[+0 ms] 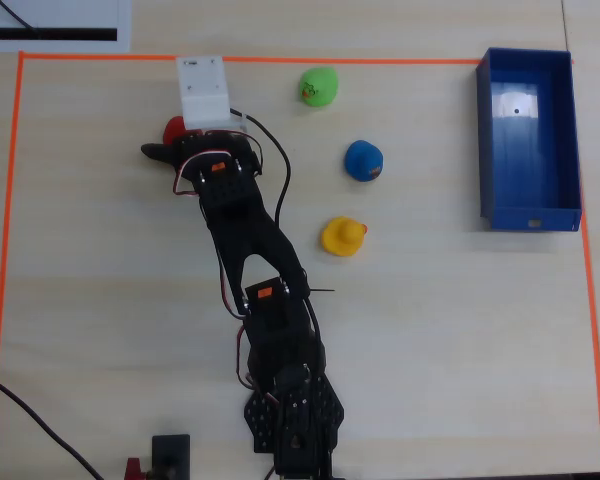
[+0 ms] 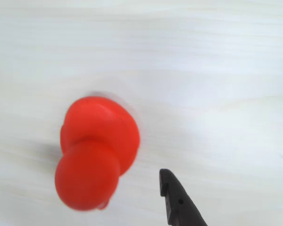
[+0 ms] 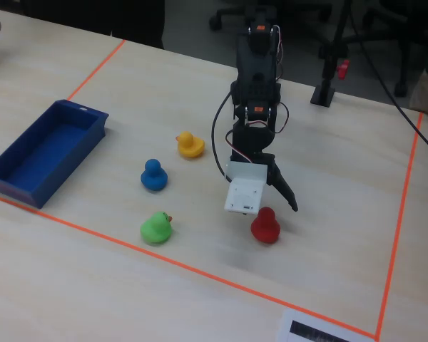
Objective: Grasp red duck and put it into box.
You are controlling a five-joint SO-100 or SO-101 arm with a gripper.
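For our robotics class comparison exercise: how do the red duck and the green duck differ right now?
The red duck is red and sits right under the claw; the green duck is green, with nothing of the arm near it. In the overhead view the arm partly hides the red one, while the green one shows fully. Both stand on the table, outside the box.

My arm [image 1: 250, 250] is matte black plastic with orange labels on the servos. Black, red and white cables loop along it. A white boxy housing [image 3: 243, 194] sits at my wrist, above my black pointed end effector [image 3: 277, 194].
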